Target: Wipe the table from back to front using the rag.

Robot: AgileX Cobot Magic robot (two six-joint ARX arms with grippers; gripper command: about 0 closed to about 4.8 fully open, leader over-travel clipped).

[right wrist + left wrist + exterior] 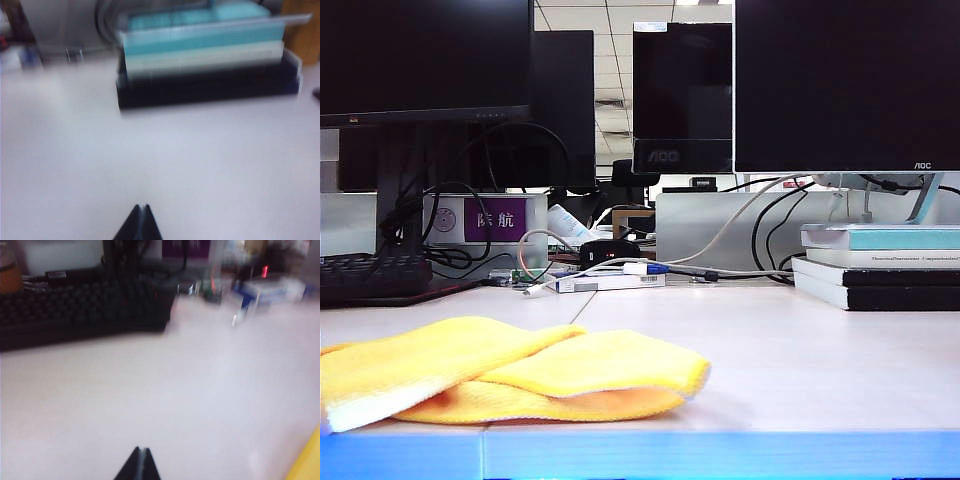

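Observation:
The yellow rag (510, 380) lies folded on the pale table (800, 350) near its blue front edge, on the left half of the exterior view. A sliver of the rag (306, 462) shows at the edge of the left wrist view. My left gripper (140, 450) is shut and holds nothing, hovering over bare table short of the black keyboard. Over bare table before the book stack, my right gripper (141, 207) is likewise shut and holds nothing. Neither arm shows in the exterior view.
A black keyboard (370, 278) sits at the back left. Stacked books (880, 265) rest at the back right. Cables, a small white box (610, 282) and monitors (840, 85) crowd the back edge.

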